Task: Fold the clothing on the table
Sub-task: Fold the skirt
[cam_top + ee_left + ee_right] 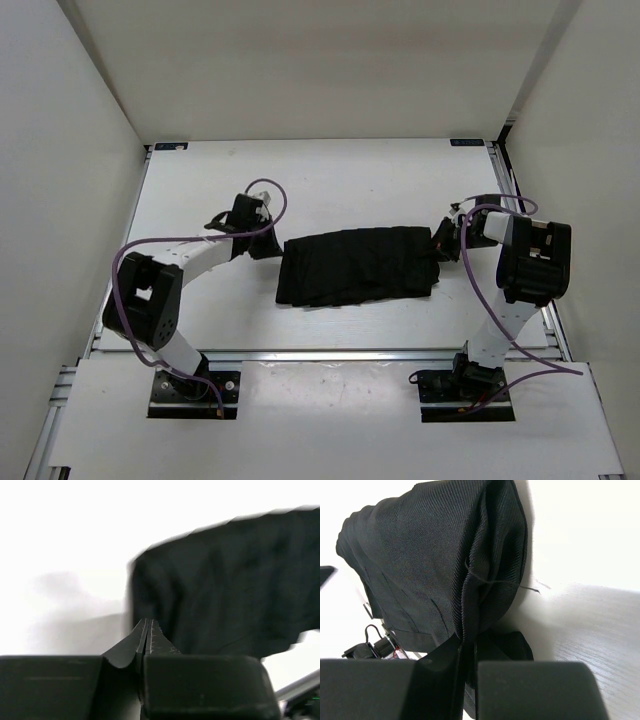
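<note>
— Fingers of the right hand (466, 642) are seen closest in the right wrist view. How are they set?

— They are drawn almost together, and a fold of the clothing (420, 555) is pinched between them. The black fabric is bunched up and away from that pinch, while the white counter (590, 615) is seen beside it.

— And the left hand (148, 622)?

— Its fingers are pressed flat against each other, and nothing can be made out between them. The clothing (230, 580) is seen just beyond the tips, blurred. Whether its edge is touched cannot be told from that view.

— Where is the clothing placed on the counter (330, 170)?

— From above, the clothing (355, 265) is laid as a long dark band across the middle, its length running from the left side toward the right side. It is set nearer the front edge, where the metal rail (330, 353) runs, than the far edge. It is kept well apart from both side edges.

— How are the two hands placed against it?

— The left hand (263, 245) is seen just beside the band's left end. The right hand (441, 240) is seen at its right end, where the fabric is gripped.
</note>
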Tool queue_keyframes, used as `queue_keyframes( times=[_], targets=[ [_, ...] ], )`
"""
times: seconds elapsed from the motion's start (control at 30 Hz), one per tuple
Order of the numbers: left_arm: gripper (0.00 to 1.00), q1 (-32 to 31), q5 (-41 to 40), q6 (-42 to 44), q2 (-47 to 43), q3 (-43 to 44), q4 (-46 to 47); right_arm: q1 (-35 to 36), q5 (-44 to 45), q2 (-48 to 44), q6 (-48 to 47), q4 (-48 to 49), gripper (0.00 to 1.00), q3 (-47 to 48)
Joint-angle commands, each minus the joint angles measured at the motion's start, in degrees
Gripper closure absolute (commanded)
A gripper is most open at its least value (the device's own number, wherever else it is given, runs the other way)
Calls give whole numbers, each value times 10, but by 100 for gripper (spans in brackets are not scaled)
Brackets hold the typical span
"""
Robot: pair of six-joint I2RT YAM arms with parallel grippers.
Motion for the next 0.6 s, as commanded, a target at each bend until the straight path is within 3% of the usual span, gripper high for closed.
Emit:
queue_keyframes(
  times=[0.0, 0.4, 0.57],
  targets=[
    [95, -17, -37, 17, -8, -34, -14, 5, 1, -9, -9, -7, 100, 14],
    [96, -39, -44, 15, 11, -86, 13, 16, 10, -19, -16, -23, 100, 19],
    [97, -59, -37, 6, 17, -95, 27, 39, 55, -69, -16, -37, 100, 38]
  ],
)
